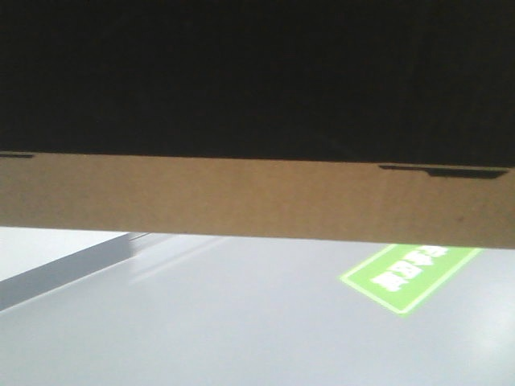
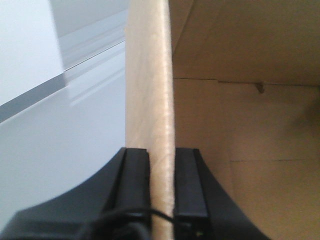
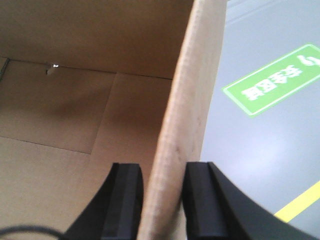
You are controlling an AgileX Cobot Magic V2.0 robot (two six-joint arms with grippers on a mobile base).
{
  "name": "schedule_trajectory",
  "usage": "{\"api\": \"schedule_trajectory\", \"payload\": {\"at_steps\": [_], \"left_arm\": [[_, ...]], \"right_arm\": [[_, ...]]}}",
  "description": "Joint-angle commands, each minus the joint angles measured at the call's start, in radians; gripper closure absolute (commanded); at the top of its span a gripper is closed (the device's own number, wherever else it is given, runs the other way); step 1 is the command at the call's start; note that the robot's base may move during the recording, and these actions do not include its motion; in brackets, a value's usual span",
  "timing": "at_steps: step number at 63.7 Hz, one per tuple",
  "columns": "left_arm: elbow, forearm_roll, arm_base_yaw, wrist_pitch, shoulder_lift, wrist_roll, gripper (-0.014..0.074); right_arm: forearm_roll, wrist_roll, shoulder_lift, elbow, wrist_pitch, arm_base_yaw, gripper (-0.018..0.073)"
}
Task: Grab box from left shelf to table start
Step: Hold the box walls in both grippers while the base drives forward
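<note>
Exterior front-facing view is almost filled by the large brown corrugated cardboard box (image 1: 257, 197) with its black printed panel, held clear of the grey floor (image 1: 241, 330). The left gripper (image 2: 161, 155) has its black jaws closed to a narrow gap on the box's left wall; the right gripper (image 3: 162, 170) pinches the right wall likewise. The thin cardboard could buckle or slide out if the arms drift apart or move unevenly. The box blocks the forward view, hiding most of any set-down spot. A green floor sign (image 3: 272, 80) and a yellow line (image 3: 300, 202) lie to the right; a white flat surface (image 1: 48, 245), probably the table, shows low left.
</note>
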Motion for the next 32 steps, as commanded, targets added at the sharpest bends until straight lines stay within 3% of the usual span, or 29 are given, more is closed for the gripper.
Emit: {"api": "schedule_trajectory", "payload": {"at_steps": [1,32], "left_arm": [[-0.044,0.100,-0.008,-0.168,-0.027,-0.018,0.0691],[-0.044,0.114,-0.008,-0.160,-0.036,-0.016,0.0691]], "right_arm": [[-0.079,-0.015,-0.006,-0.032,-0.092,-0.009,0.0503],[-0.079,-0.015,-0.006,-0.032,-0.091,-0.009,0.0503]]}}
